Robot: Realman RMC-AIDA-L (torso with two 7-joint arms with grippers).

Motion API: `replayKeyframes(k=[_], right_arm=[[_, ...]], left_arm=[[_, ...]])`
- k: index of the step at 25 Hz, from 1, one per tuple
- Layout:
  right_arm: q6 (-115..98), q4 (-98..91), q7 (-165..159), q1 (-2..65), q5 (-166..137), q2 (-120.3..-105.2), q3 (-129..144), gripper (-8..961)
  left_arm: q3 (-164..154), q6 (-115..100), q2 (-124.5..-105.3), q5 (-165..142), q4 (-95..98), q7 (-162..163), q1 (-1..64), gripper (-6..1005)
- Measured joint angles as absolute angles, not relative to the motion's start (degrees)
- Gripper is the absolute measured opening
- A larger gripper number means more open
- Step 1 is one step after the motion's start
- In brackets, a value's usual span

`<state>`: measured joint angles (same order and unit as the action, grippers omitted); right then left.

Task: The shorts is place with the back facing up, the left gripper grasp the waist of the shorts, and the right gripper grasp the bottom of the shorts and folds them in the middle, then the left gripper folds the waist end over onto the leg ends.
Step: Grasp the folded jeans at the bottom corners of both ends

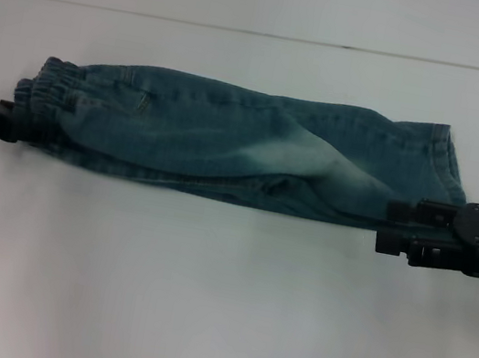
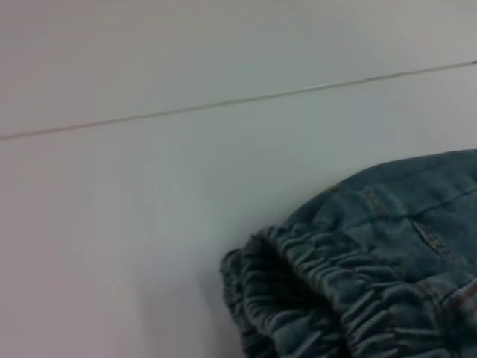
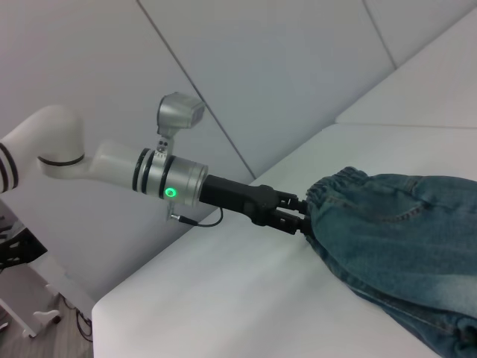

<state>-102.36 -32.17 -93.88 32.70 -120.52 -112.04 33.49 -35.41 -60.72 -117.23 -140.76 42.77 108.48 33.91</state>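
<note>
Denim shorts (image 1: 245, 148) stretched lengthwise across the white table (image 1: 217, 305), already folded in half along the middle so one leg lies over the other. Elastic waist (image 1: 43, 93) bunched at the robot's left end, leg hems (image 1: 442, 159) at the right end. Faded pale patch near the middle of the cloth, darker folded edge running along the near side.

Left end effector (image 1: 11, 118) low at the table's left edge, pressed against the near corner of the waist. Seen from the right wrist view, left end effector (image 3: 304, 221) at the gathered waistband, dark fingers open at the cloth, silver wrist with a green light behind it. Waistband (image 2: 313, 298) filling the corner of the left wrist view, ruffled and slightly lifted open, own fingers out of sight there.

Right end effector (image 1: 391, 226) at the near right corner of the shorts, black fingers (image 1: 398, 210) open at the hem edge. Not pinching the hem; cannot tell whether resting against it.

Thin seam line (image 1: 265, 34) across the far part of the table, well apart from the shorts. Grey panelled wall (image 3: 283, 67) behind the table in the right wrist view.
</note>
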Motion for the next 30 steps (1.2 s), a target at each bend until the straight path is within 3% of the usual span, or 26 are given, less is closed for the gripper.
replayKeyframes(k=[7,11,14,25,27,30], right_arm=[[-102.0,-32.0,-93.9,32.5,-120.6,-112.23,33.5,864],[-101.9,-32.0,-93.9,32.4,-120.6,-112.47,33.5,863],[-101.9,-32.0,-93.9,32.4,-120.6,-112.61,33.5,863],[-100.4,-32.0,-93.6,32.4,-120.6,-112.91,33.4,861],[-99.6,-32.3,-93.4,32.4,-120.6,-113.23,33.2,861],[-95.9,-32.4,-93.0,32.3,-120.5,-114.2,33.2,775]], left_arm=[[-35.3,-61.2,-119.53,-137.6,47.6,105.3,31.8,818],[-35.4,-62.6,-119.55,-137.0,47.8,104.5,31.5,736],[-35.5,-63.3,-119.62,-136.9,47.8,103.5,31.5,498],[-35.6,-66.4,-119.68,-136.8,49.1,102.9,31.5,116],[-35.5,-68.3,-119.63,-136.8,50.3,102.9,31.5,113],[-35.3,-71.5,-119.62,-136.5,52.8,103.3,31.5,109]])
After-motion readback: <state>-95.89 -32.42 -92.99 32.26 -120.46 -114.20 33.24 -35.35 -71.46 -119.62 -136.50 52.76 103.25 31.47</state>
